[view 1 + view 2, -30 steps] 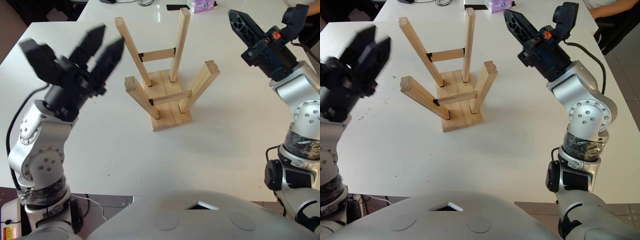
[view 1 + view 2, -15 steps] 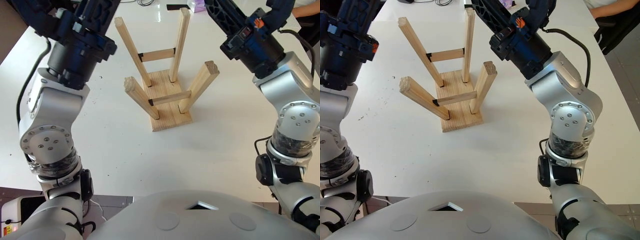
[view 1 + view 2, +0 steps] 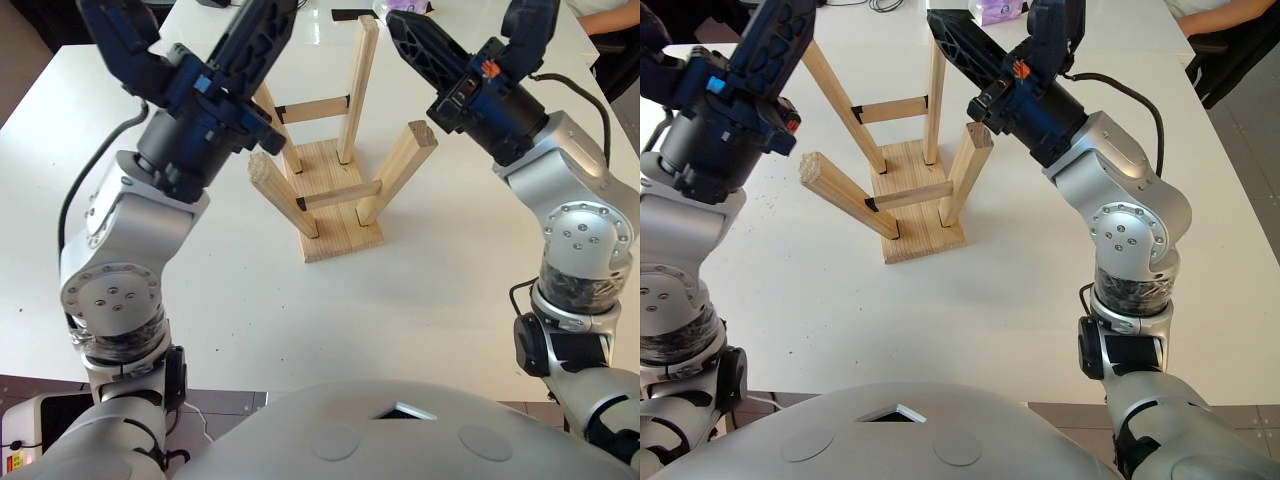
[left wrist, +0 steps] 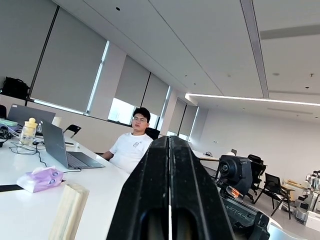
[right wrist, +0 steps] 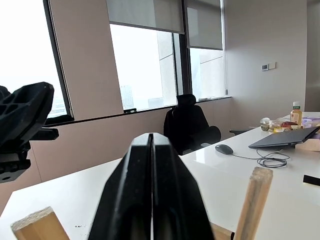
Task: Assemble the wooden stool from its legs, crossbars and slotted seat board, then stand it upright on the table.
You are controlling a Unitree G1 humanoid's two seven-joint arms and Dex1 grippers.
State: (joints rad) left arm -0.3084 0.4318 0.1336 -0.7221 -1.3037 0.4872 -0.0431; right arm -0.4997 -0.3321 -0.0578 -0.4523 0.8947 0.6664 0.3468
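The left gripper (image 3: 275, 15), fingers pressed together, hangs beside the upturned wooden stool (image 3: 330, 180), whose seat board (image 3: 340, 238) lies flat on the table (image 3: 450, 290), legs up. The right gripper (image 3: 405, 30), likewise closed, hovers opposite. The wood is probably light and rigid; gripping a leg (image 3: 400, 170) near its crossbar (image 3: 340, 195) should hold.

Daylight coming through tall windows (image 5: 150, 65), grey blinds (image 5: 145, 12) hanging half-lowered, ceiling light strip (image 4: 250, 98) glowing, black office chair (image 5: 189, 125) standing behind white table (image 5: 75, 187), laptop (image 4: 55, 145) sitting open
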